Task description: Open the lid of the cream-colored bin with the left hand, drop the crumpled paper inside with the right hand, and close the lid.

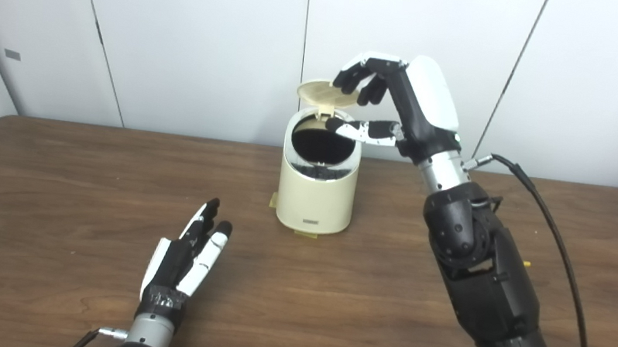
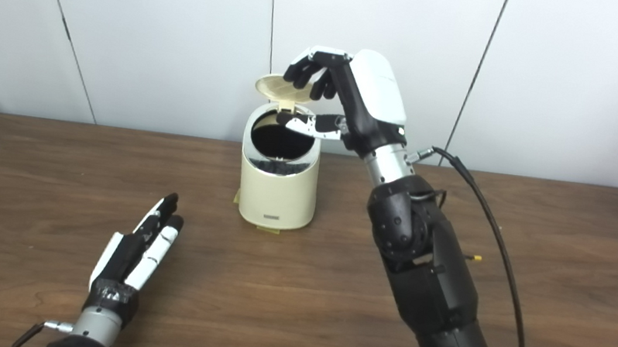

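Cream-coloured bin (image 1: 317, 189) stands near the table's (image 1: 49, 177) far edge, its lid (image 1: 325, 93) raised. The right hand (image 1: 394, 104) hovers above the opening, fingers (image 1: 350, 78) spread, touching the lid, holding nothing. The left hand (image 1: 186, 259) hovers edge-on, fingers extended, toward the near edge.

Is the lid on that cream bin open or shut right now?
Open. The lid is tilted up behind the bin, exposing its dark mouth. The right hand is at the lid, its fingers over its edge.
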### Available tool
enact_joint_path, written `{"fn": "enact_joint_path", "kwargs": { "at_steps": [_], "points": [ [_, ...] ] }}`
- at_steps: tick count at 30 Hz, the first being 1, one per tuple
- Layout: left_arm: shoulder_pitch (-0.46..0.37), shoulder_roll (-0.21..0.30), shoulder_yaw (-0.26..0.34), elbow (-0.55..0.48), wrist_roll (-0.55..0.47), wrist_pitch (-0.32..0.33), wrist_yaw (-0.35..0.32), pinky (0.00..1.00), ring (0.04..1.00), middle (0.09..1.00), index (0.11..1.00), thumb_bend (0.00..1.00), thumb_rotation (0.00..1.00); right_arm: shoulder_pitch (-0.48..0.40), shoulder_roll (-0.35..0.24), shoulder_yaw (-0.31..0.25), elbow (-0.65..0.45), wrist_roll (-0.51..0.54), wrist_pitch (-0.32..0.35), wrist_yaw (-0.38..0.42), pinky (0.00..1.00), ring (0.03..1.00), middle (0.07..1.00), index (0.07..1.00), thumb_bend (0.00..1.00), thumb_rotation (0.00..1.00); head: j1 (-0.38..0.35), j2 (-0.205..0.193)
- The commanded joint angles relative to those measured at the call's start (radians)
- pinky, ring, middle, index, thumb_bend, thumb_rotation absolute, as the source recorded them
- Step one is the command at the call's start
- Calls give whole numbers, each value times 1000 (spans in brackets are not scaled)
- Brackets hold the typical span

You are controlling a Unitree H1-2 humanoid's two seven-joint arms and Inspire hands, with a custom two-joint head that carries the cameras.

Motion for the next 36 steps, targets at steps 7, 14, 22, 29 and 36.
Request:
{"fn": "enact_joint_path", "kwargs": {
  "at_steps": [7, 14, 22, 29, 36],
  "points": [
    [-54, 5, 7, 11, -15, -25, 8, 1000, 1000, 991, 1000, 570, 765, 58, -17, -98, -87, 49, 4, -30, 309, 392, 506, 510, 496, 0, -8, -8],
    [-108, 7, 45, 34, -81, 15, 0, 1000, 988, 964, 1000, 555, 735, 191, 18, -171, -123, 223, 106, 42, 399, 431, 503, 511, 509, 0, -13, -13],
    [-220, 20, 106, 90, -198, 65, -20, 1000, 1000, 999, 1000, 508, 791, 313, 93, -264, -141, 604, 275, 173, 763, 868, 904, 885, 560, 619, -28, -16],
    [-345, 49, 128, 170, -236, 79, -32, 1000, 1000, 1000, 1000, 513, 807, 399, 151, -315, -143, 706, 247, 131, 970, 994, 988, 1000, 611, 864, -39, -19],
    [-463, 74, 140, 228, -262, 131, -34, 999, 1000, 1000, 1000, 557, 815, 472, 126, -302, -114, 643, 143, 88, 1000, 979, 965, 1000, 656, 988, -42, -22]
  ]
}}
